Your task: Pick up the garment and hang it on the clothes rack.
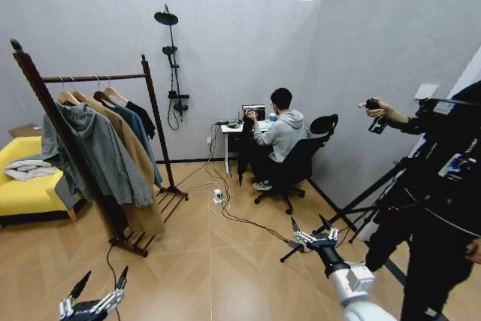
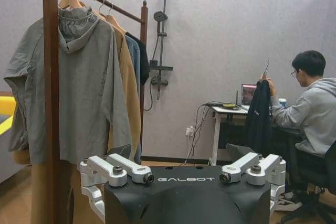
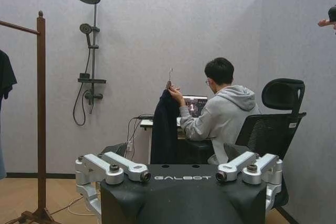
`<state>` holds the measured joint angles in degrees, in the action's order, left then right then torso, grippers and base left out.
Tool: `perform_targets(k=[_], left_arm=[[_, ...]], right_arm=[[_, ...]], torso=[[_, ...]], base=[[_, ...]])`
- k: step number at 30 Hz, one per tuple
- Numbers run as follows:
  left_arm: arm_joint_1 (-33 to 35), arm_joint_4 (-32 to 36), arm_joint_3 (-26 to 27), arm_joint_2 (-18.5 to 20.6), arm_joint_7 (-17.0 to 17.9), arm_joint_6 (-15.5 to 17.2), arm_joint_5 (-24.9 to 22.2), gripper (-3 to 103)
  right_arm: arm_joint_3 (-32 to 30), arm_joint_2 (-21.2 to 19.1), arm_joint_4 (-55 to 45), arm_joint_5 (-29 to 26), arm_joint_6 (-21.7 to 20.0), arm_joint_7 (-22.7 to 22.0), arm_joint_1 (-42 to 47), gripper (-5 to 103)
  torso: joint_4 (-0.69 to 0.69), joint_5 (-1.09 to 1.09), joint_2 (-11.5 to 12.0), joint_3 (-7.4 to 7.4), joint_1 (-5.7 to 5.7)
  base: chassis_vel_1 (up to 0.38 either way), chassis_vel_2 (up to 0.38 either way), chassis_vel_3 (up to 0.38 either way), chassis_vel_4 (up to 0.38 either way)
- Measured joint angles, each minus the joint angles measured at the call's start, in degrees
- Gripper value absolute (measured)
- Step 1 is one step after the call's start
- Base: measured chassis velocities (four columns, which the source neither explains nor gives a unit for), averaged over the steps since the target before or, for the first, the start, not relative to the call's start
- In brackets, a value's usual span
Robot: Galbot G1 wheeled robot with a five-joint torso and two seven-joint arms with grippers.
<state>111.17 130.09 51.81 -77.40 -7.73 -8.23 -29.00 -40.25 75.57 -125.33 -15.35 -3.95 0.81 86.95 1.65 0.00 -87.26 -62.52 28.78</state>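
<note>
Low before robot: left gripper [image 1: 96, 291] agape, empty; right gripper [image 1: 310, 232] likewise.

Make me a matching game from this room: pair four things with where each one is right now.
Things:
1. black jacket
2. grey hooded sweatshirt
3. shower-head stand
4. yellow sofa

Places:
A. against the back wall
B. held up by the seated person at the desk
C. beside the clothes rack, at the room's left
D. hanging on the rack's rail

Pairs: 1-B, 2-D, 3-A, 4-C
</note>
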Motion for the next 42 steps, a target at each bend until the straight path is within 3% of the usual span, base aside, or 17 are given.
perform_targets(k=[21,37,40,42], left_arm=[[0.0,0.0,0.0,0.0,0.0,0.0,0.0,100],[0.0,0.0,0.0,0.0,0.0,0.0,0.0,100],[0.0,0.0,0.0,0.0,0.0,0.0,0.0,100],[0.0,0.0,0.0,0.0,0.0,0.0,0.0,100]], right_arm=[[-0.82,0.57,-0.72,0.8,-0.13,4.14,1.08,100],[-0.88,0.86,0.31,2.52,2.56,5.64,1.92,100],[-0.82,0.88,0.39,2.67,2.72,5.62,1.91,100],[-0.79,0.87,0.51,2.71,2.72,5.59,1.75,100]], torso=[[0.0,-0.01,0.0,0.01,-0.01],[-0.01,0.05,0.0,0.0,0.0],[0.02,-0.05,0.0,0.0,0.01],[0.0,0.04,0.02,-0.01,0.03]], base=[[-0.067,0.063,0.07,-0.067],[-0.279,0.278,0.289,-0.274],[-0.381,0.358,0.387,-0.375],[-0.368,0.382,0.354,-0.373]])
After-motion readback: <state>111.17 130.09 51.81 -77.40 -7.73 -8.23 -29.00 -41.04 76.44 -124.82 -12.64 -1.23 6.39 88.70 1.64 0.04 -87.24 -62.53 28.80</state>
